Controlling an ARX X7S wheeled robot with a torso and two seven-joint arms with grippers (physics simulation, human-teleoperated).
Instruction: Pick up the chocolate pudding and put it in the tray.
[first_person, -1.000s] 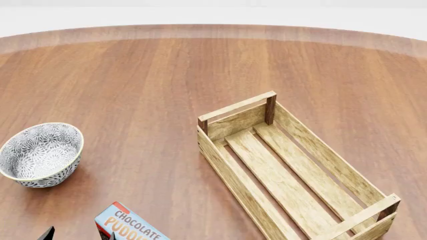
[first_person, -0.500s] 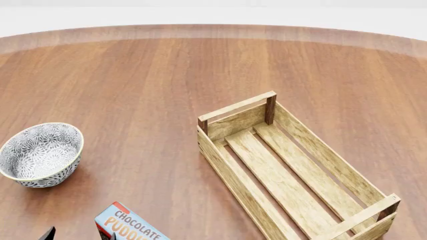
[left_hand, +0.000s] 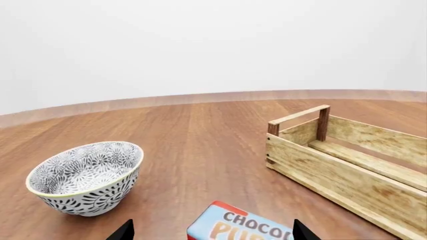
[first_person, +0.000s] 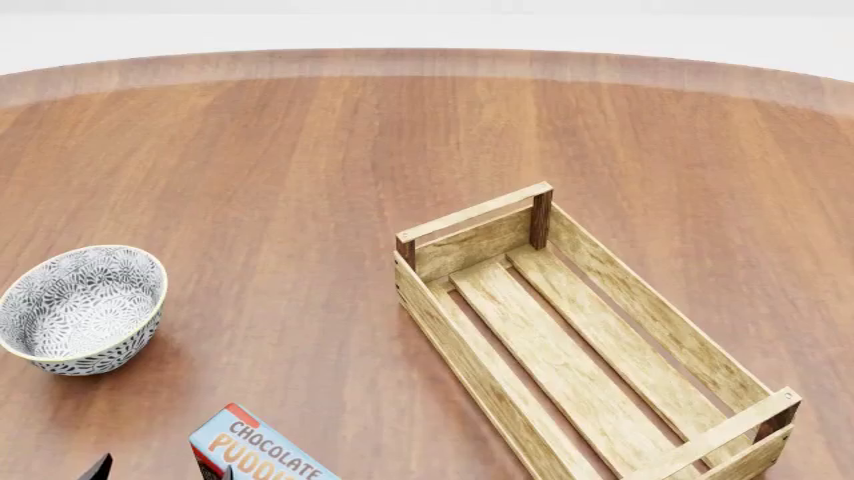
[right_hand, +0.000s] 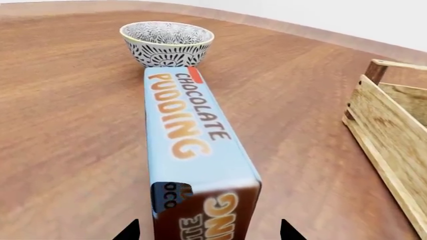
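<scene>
Currently the pudding (first_person: 256, 449) lies flat on the table (first_person: 334, 150) at the near edge, left of the tray (first_person: 581, 345) and near-right of the bowl (first_person: 80, 308). Both grippers: only dark fingertips (right_hand: 130, 232) show either side of it, spread apart, holding nothing.

Legible text, one item only: the chocolate pudding (right_hand: 193, 150) carton.

- Light-blue top face, right wrist view: "CHOCOLATE PUDDING" in orange-red capitals, complete, running lengthwise.
- Dark brown end face, same view: partial lettering seen upside down, "NG" and "CO" fragments, blurred.
- Head view (first_person: 260, 452): "CHOCOLATE" whole, second line cut off at "PUDDI".
- Left wrist view (left_hand: 241, 229): "CHOCOL" and "PU" only.

No other readable markings.
</scene>
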